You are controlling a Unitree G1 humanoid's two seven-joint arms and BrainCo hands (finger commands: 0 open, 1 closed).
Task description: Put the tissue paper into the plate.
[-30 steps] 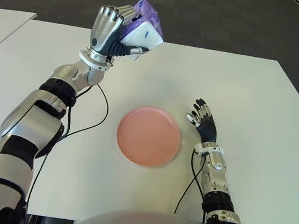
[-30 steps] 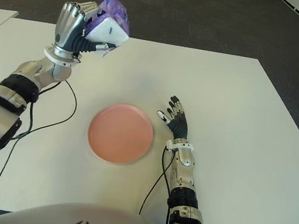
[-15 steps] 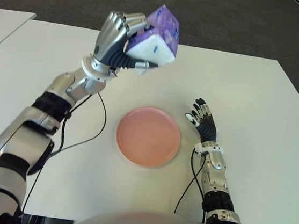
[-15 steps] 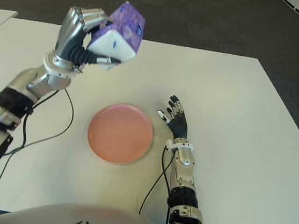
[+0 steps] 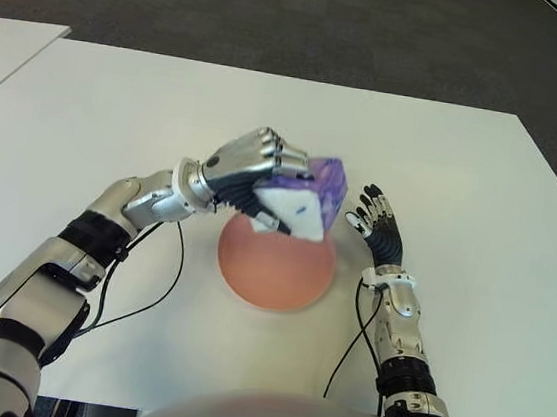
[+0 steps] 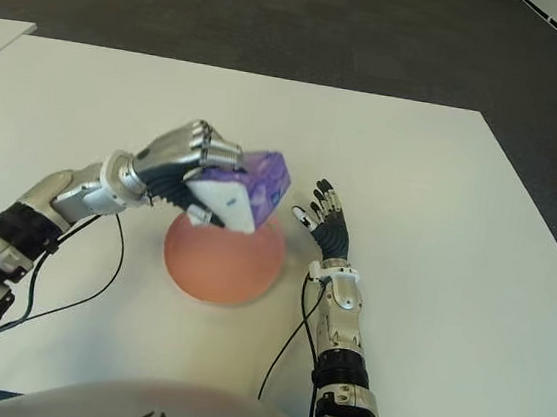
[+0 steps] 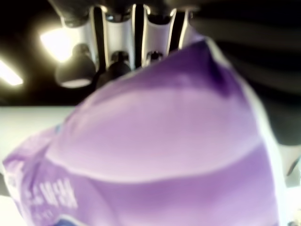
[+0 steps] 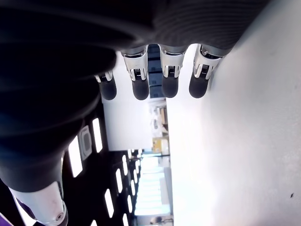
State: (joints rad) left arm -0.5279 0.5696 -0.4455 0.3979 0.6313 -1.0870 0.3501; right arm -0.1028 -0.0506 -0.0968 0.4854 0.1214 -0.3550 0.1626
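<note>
One purple tissue pack (image 5: 305, 197) held above far edge of pink plate (image 5: 277, 269), clamped in your left hand (image 5: 253, 165); right hand (image 5: 378, 222) just right of plate on white table (image 5: 482, 191), fingers spread, empty.

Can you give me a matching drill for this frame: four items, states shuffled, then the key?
Items:
1. tissue pack
2. plate
3. left hand
4. right hand

States:
A. open, holds nothing, to the right of the plate
B. pink, lies on the white table, partly covered from above
C. purple and white, gripped, above the plate's far edge
D. curled around the pack

Pairs: 1-C, 2-B, 3-D, 4-A
</note>
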